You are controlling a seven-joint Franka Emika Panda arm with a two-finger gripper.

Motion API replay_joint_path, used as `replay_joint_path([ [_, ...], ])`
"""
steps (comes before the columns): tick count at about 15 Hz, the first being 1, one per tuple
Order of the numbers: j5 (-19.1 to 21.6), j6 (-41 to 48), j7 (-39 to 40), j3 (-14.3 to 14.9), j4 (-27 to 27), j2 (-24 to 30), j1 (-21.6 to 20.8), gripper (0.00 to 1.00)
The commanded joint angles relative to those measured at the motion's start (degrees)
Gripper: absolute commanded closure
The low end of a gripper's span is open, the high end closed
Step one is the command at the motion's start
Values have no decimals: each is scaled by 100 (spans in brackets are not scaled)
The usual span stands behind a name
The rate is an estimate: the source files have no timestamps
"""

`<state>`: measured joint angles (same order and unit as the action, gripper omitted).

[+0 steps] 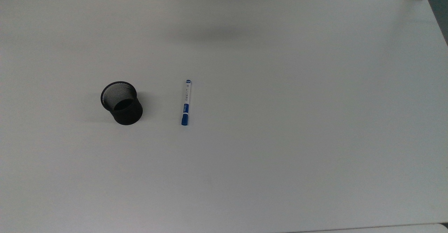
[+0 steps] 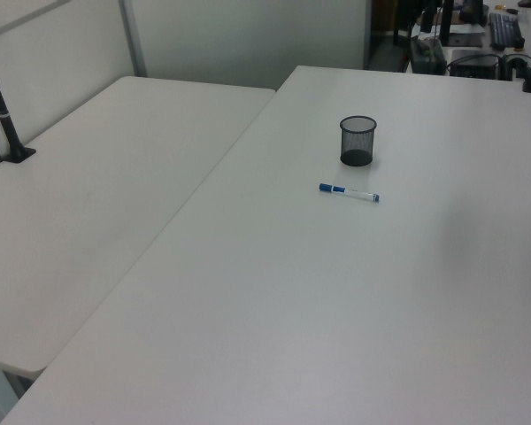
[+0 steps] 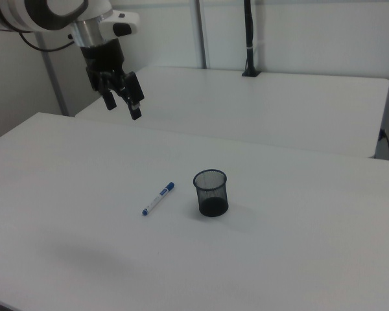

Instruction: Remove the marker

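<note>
One marker (image 1: 186, 102) is lying flat on the table (image 1: 280, 121) beside one black mesh cup (image 1: 121, 103) — apart; the gripper (image 3: 122, 105) is hanging high, fingers spread, holding nothing.

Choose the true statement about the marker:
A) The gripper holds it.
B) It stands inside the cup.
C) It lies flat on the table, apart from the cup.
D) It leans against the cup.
C: the marker lies flat on the table, with bare table between it and the cup.
</note>
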<state>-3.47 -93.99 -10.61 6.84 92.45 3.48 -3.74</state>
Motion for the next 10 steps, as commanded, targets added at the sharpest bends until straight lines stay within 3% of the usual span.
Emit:
replay_joint_path([
  [1,180,-5,575,72,309,153,57,0],
  [5,172,-137,1402,-7,160,-5,391,0],
  [10,146,-260,1359,-16,177,4,348,0],
])
